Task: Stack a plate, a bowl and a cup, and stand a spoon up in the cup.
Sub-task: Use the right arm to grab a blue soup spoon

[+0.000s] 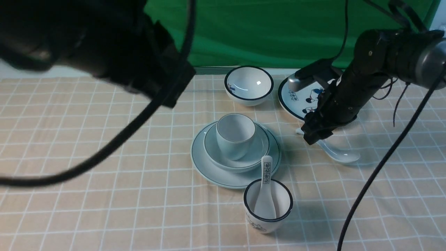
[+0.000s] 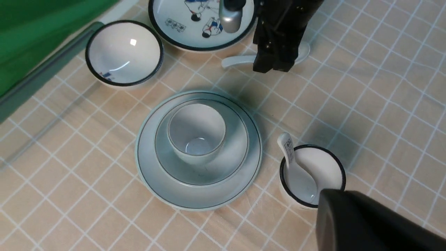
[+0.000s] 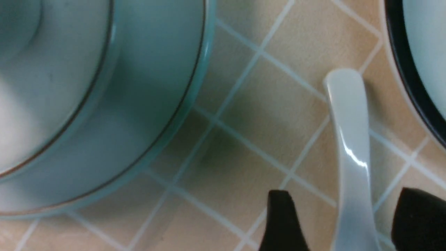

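The plate (image 1: 209,167), the bowl (image 1: 212,146) and the cup (image 1: 235,136) stand stacked at the table's middle, cup upright and empty; the stack also shows in the left wrist view (image 2: 197,132). The plain spoon (image 1: 339,153) lies flat on the cloth right of the stack. My right gripper (image 1: 312,134) is low over its handle. In the right wrist view the gripper (image 3: 343,202) is open, its fingers (image 3: 282,223) on either side of the spoon handle (image 3: 350,139), apart from it. My left arm (image 1: 104,45) hangs high at the left; only a dark part of its gripper (image 2: 366,223) shows.
A white black-rimmed bowl (image 1: 248,85) and a cartoon plate (image 1: 303,99) stand at the back, the plate just behind the right gripper. A black-rimmed cup (image 1: 268,205) holding a printed spoon (image 1: 266,188) stands in front of the stack. A green backdrop closes the far edge.
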